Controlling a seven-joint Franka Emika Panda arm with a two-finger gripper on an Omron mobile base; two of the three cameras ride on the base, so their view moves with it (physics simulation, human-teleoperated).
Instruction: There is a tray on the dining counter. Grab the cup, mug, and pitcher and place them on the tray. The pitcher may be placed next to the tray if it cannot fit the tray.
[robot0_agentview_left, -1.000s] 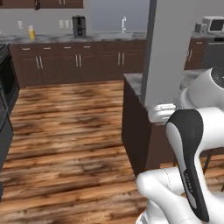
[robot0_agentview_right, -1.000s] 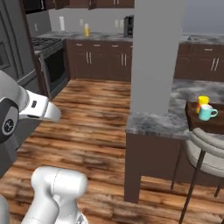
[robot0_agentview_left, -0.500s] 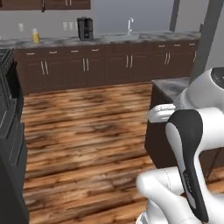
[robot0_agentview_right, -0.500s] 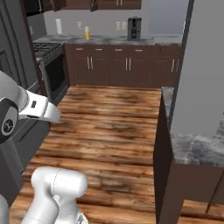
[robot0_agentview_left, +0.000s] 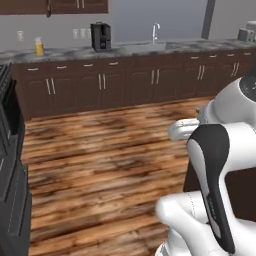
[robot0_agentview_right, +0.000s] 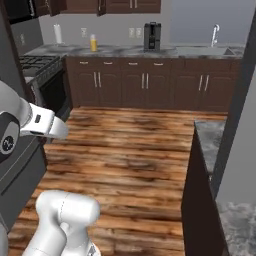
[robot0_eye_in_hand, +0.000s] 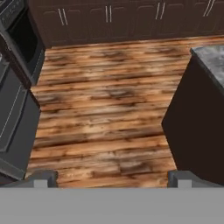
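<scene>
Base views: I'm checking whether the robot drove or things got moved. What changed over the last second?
The base turned, so the scene shifted: the dining counter, once central with cup and mug on the tray, has slid to the right edge, but the yellow bottle on the far worktop stayed about where it was. Nothing was grasped or released. The gripper stayed open and empty over the floor.

White arm folded upright, gripper (robot0_eye_in_hand: 112, 178) pointing down — jaws spread wide, holding nothing
</scene>
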